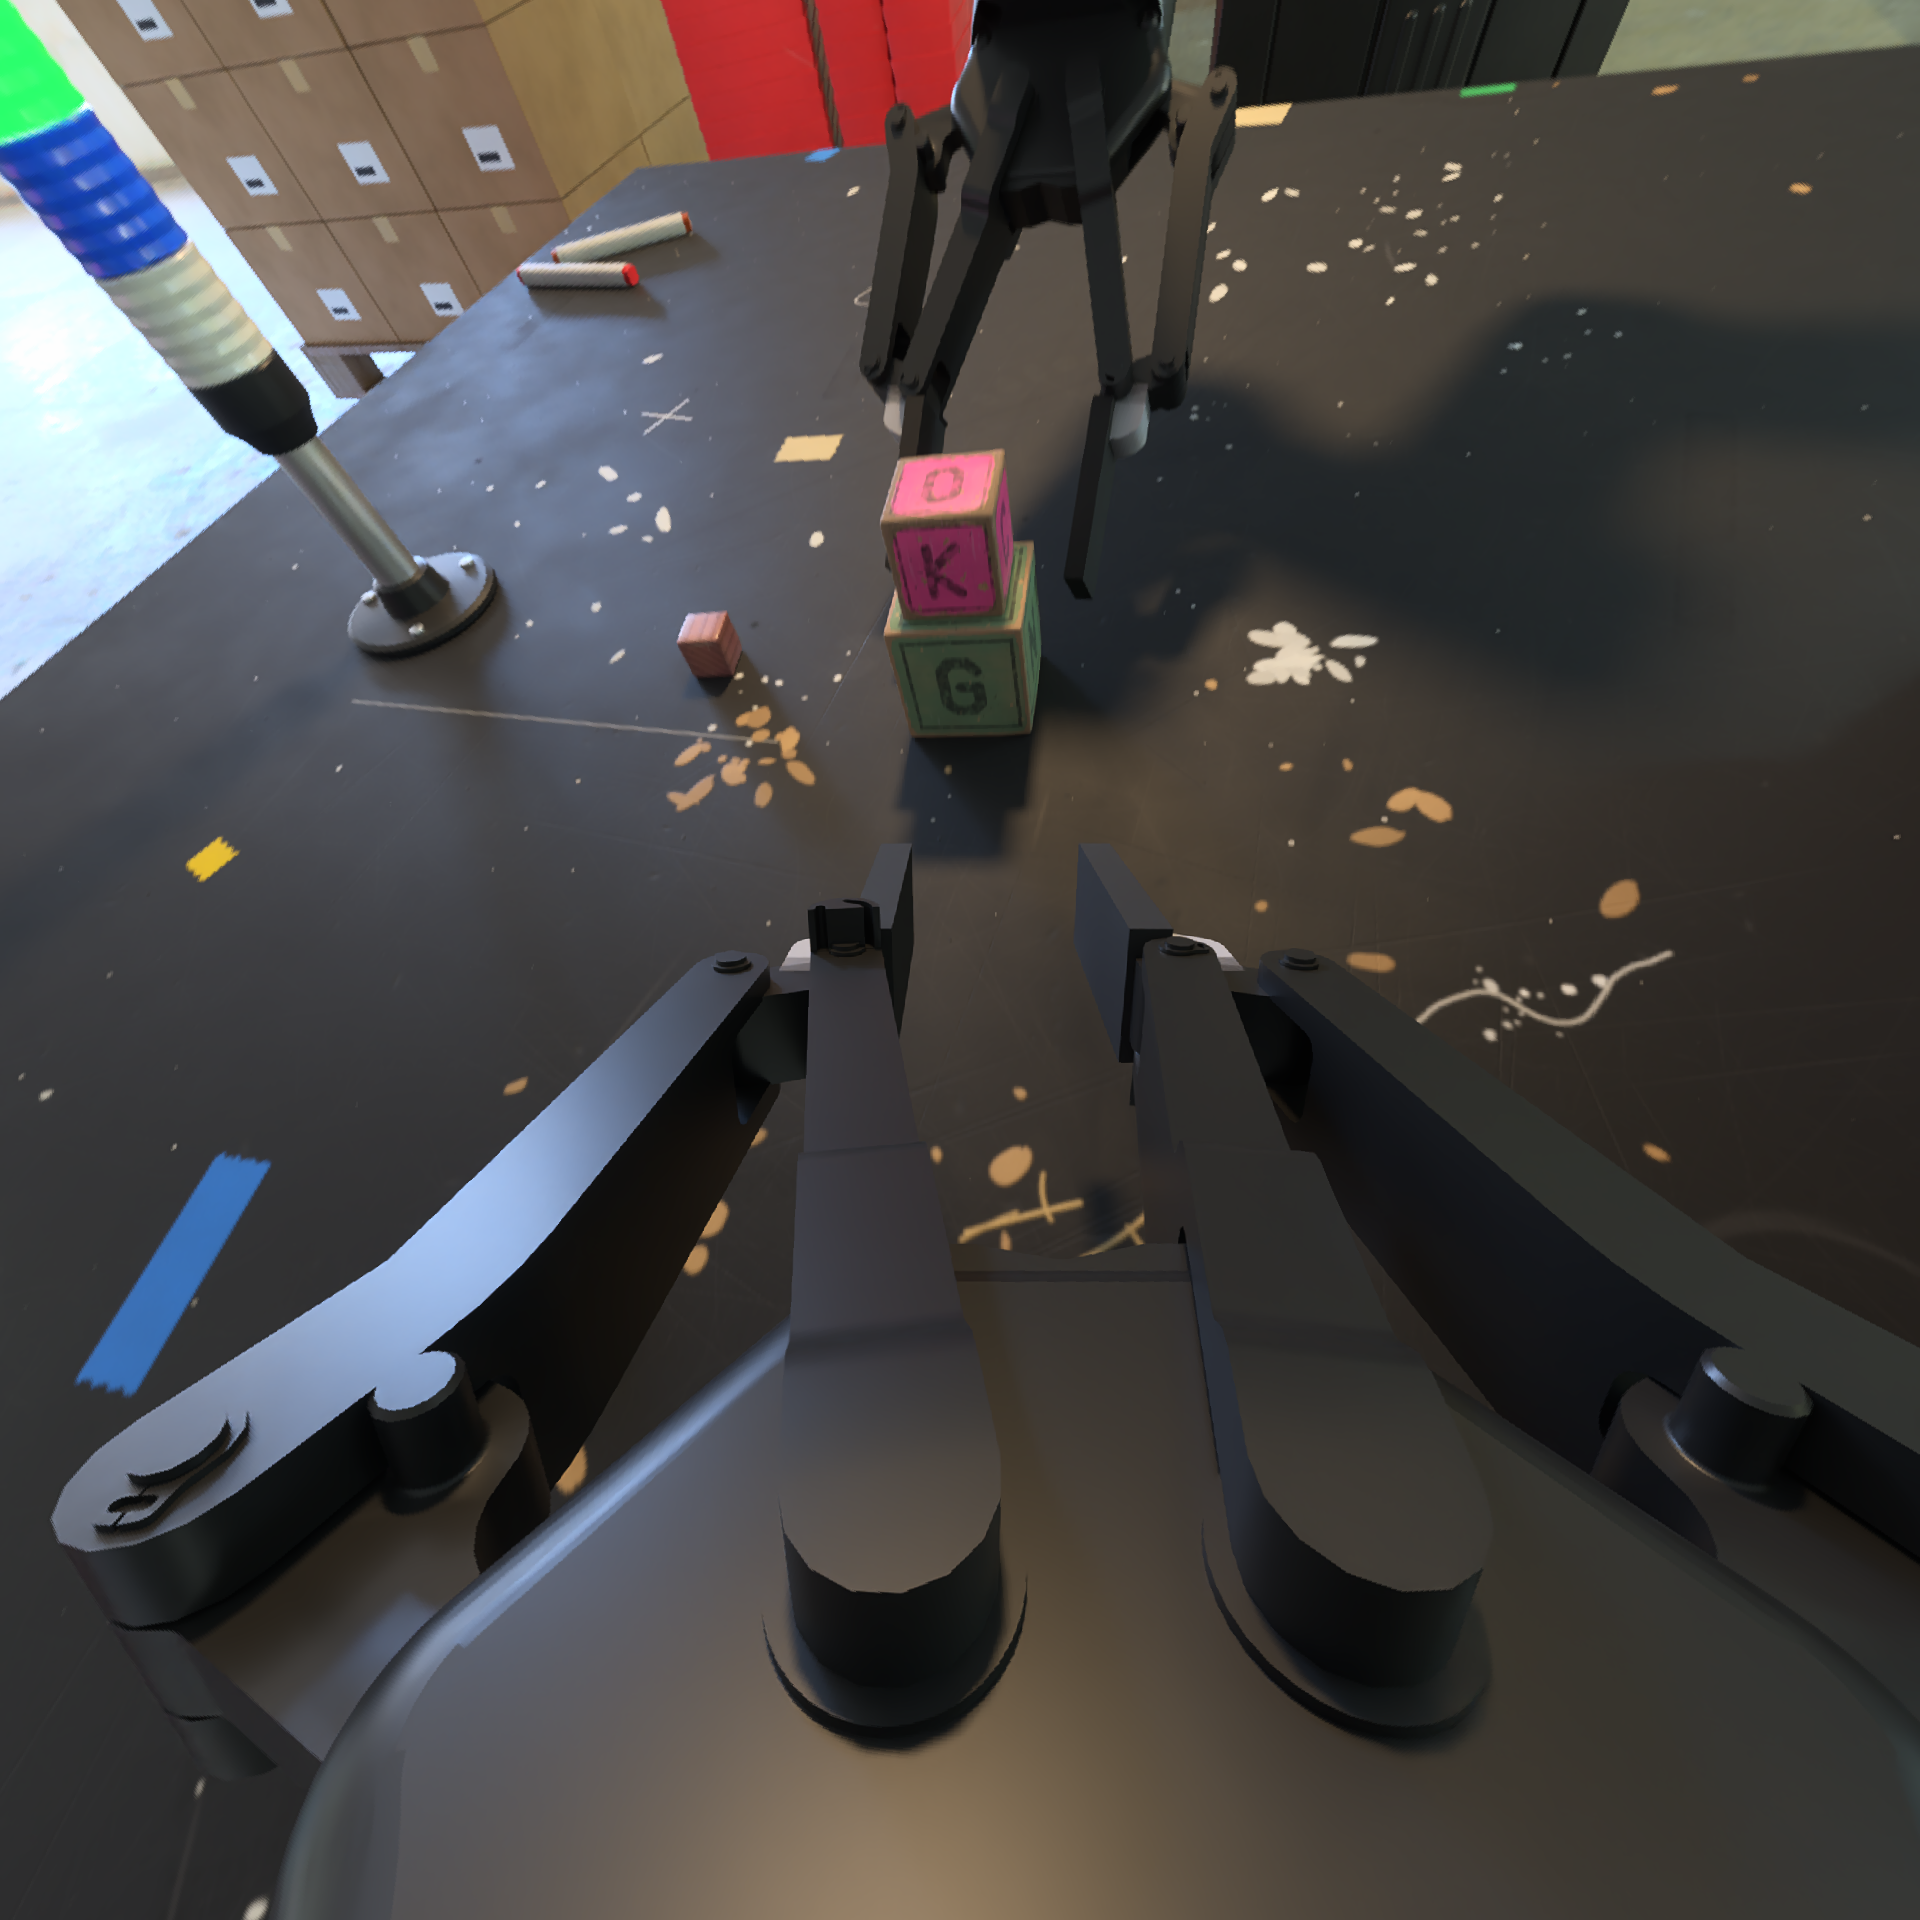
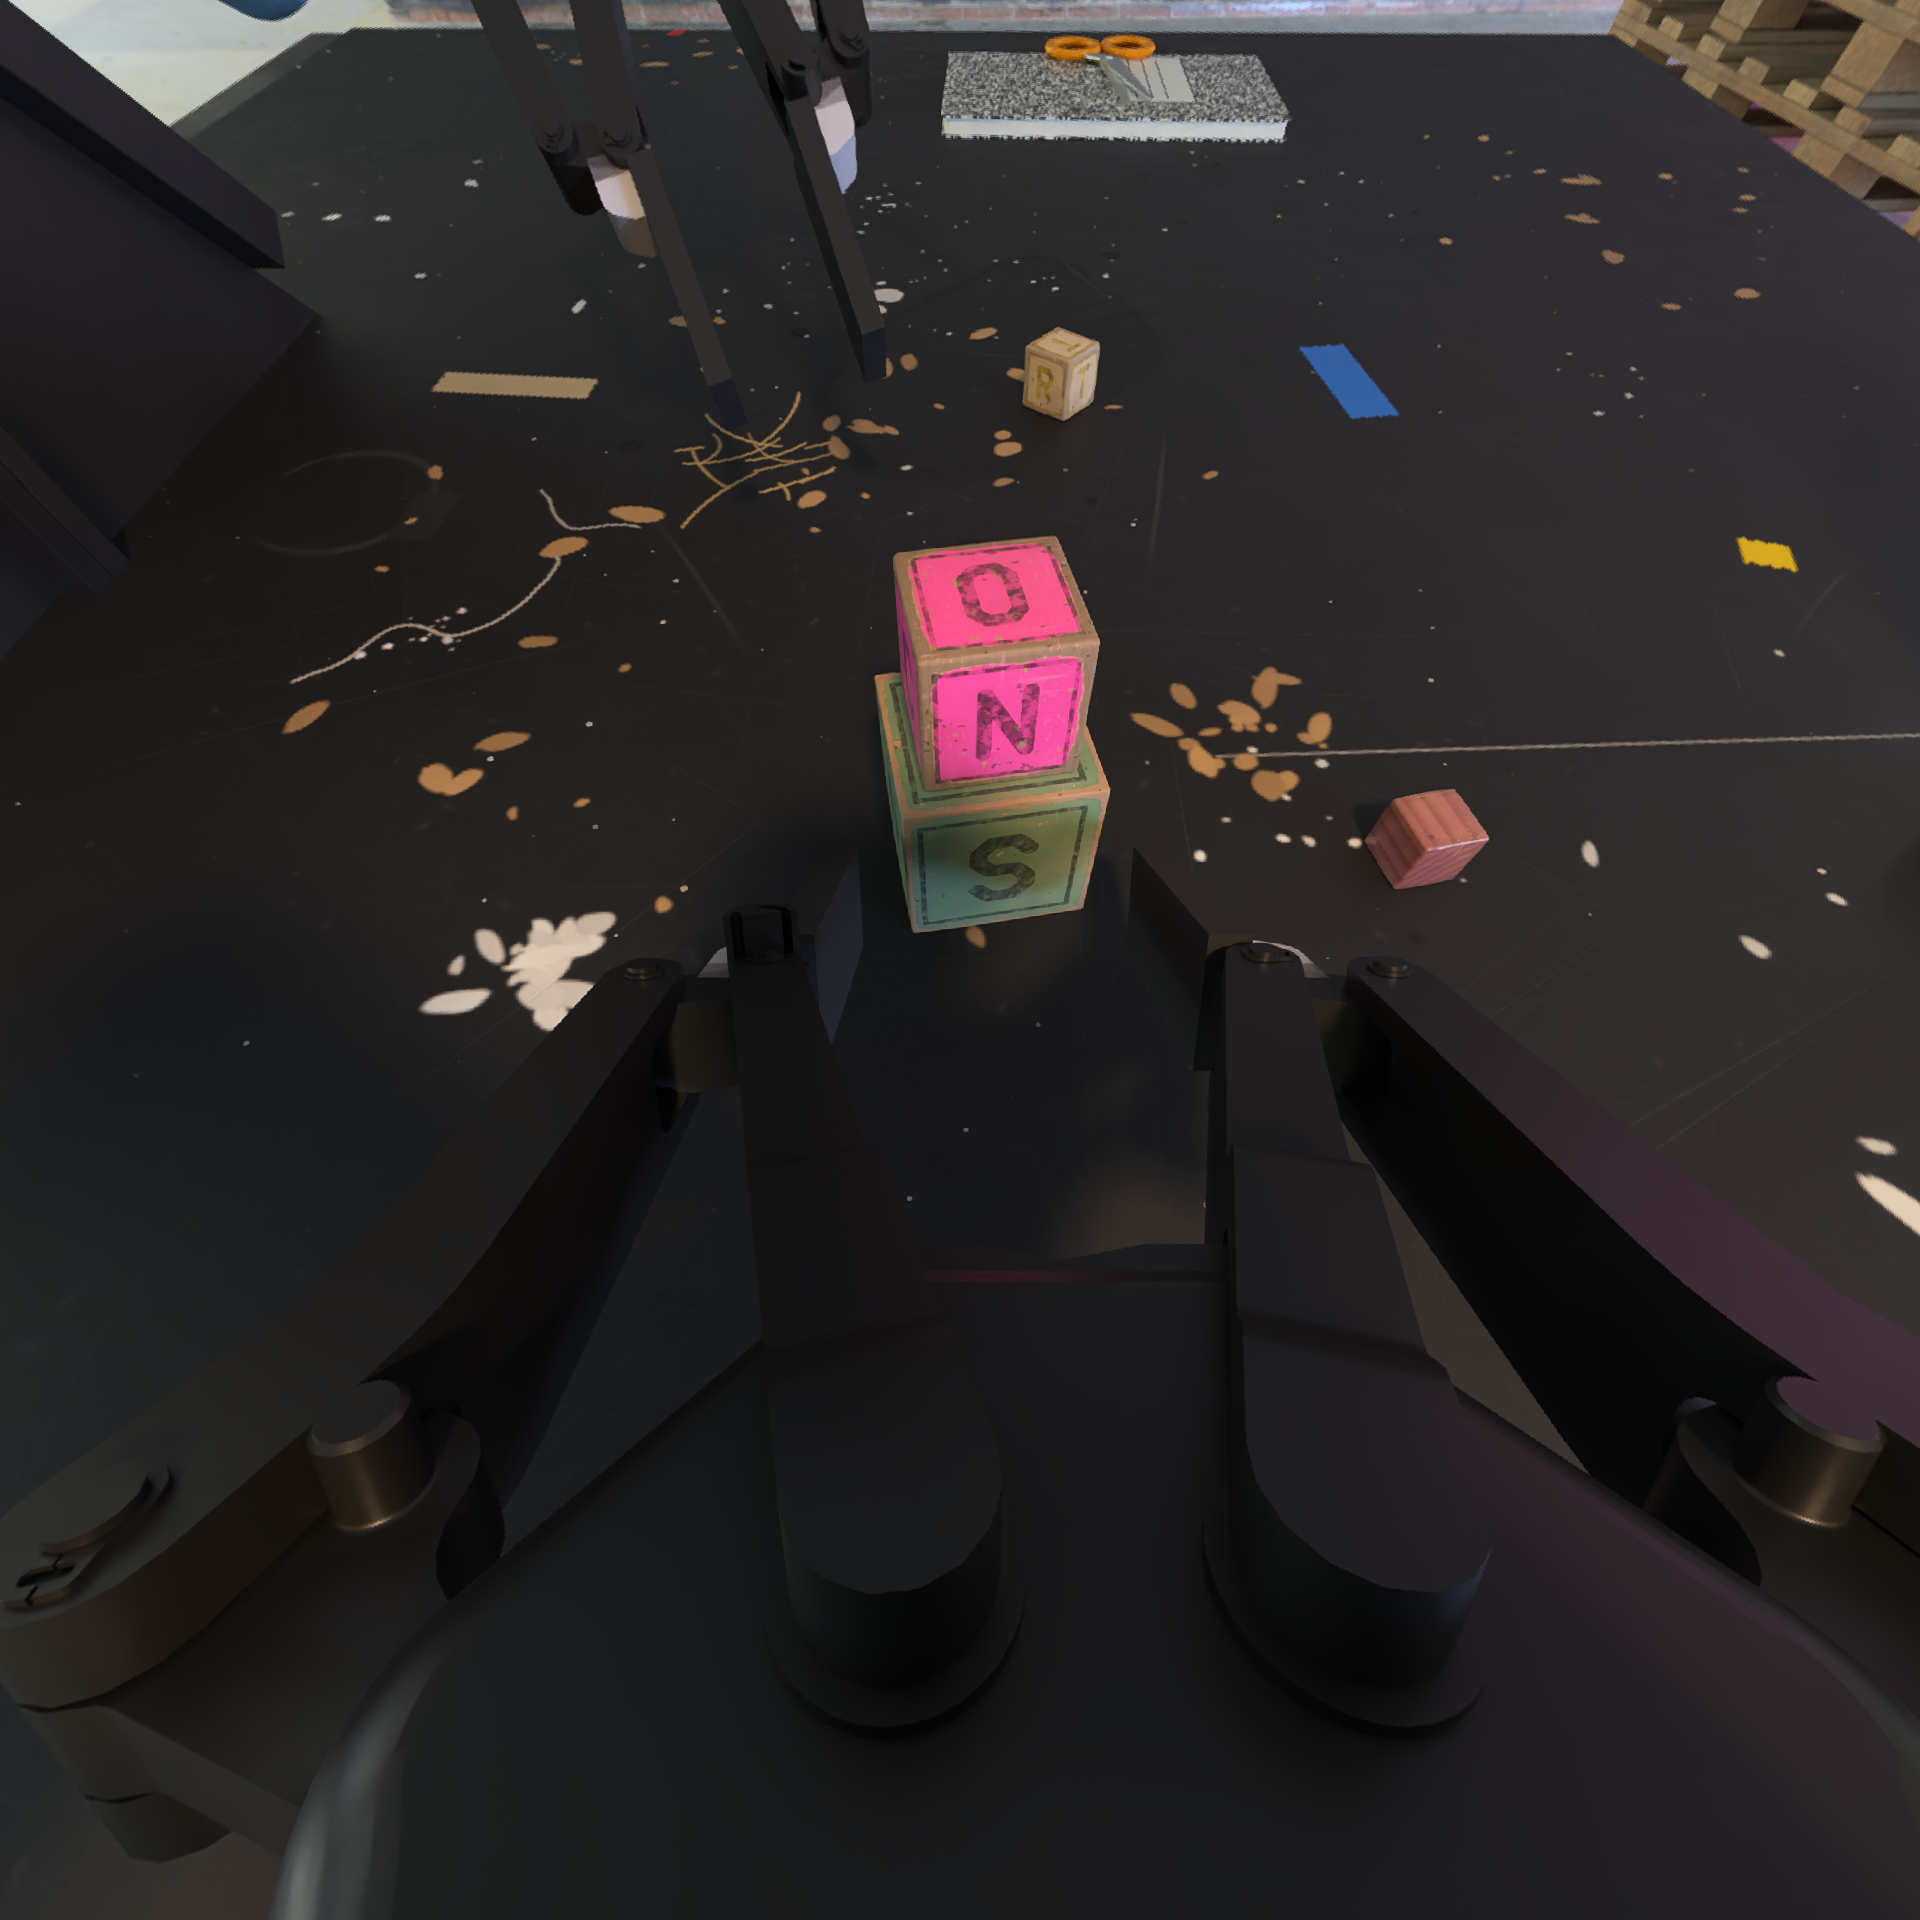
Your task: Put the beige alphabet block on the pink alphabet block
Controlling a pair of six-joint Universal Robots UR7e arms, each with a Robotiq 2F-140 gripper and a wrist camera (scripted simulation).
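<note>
The pink alphabet block (image 2: 992,665) sits on top of a green alphabet block (image 2: 997,852) in the middle of the dark table; the stack also shows in the left wrist view, pink (image 1: 948,535) on green (image 1: 964,675). The beige alphabet block (image 2: 1060,374) stands alone on the table beyond the stack, to the right of the left gripper (image 2: 800,384). My right gripper (image 2: 992,904) is open and empty, its fingers on either side of the green block's near face. My left gripper (image 1: 997,883) is open and empty, short of the stack. The beige block is not in the left wrist view.
A small reddish-brown cube (image 2: 1425,836) lies right of the stack. A speckled notebook with orange-handled scissors (image 2: 1112,99) lies at the far edge. A pole on a round base (image 1: 421,603) and two foam darts (image 1: 603,260) are on the table's left side. Cardboard boxes (image 1: 364,156) stand beyond the table.
</note>
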